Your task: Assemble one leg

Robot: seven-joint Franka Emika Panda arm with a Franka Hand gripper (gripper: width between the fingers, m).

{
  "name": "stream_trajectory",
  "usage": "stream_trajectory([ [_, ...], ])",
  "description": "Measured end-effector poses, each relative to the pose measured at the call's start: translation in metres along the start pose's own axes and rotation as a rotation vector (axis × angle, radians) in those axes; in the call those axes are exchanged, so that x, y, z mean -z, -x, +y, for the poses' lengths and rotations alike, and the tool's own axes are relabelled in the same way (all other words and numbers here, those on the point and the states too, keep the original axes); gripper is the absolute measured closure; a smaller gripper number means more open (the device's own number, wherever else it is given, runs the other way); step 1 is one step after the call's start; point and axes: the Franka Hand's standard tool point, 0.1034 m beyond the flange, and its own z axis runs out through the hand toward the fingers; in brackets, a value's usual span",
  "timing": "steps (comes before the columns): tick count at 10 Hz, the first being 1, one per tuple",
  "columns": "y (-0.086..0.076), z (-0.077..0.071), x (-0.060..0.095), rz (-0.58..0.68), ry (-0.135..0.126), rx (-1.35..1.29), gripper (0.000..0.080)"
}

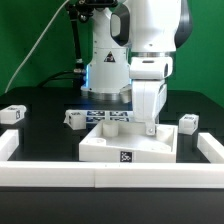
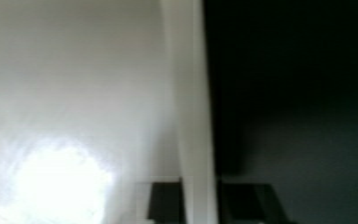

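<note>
The big flat white slab (image 1: 110, 146) with recesses lies mid-table. My gripper (image 1: 148, 127) points straight down at the slab's far edge, towards the exterior view's right. In the wrist view a narrow white edge strip (image 2: 192, 110) of the slab (image 2: 69, 100) runs between my two dark fingers (image 2: 165, 202). They are closing on it from both sides with a small gap left, so the gripper (image 2: 195, 204) is not yet shut on that edge. Three small white legs with tags lie loose on the table: one at the far left (image 1: 12, 113), one left of the slab (image 1: 73, 118), one right of it (image 1: 188, 123).
A low white rail (image 1: 60, 172) runs along the table's front and turns up both sides (image 1: 210, 148). The marker board (image 1: 103, 117) lies just behind the slab, before the arm's base (image 1: 105, 75). Black table (image 2: 300, 100) shows beside the slab's edge.
</note>
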Motion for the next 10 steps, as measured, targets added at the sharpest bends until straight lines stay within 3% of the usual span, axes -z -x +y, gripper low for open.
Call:
stream_trajectory([
  [7, 0.0002, 0.0, -0.0001, -0.001, -0.001, 0.001, 0.0741],
  [8, 0.0001, 0.0021, 0.0005, -0.024, -0.026, 0.061, 0.0741],
  [10, -0.0034, 0.0081, -0.0002, -0.032, -0.036, 0.141, 0.0741],
])
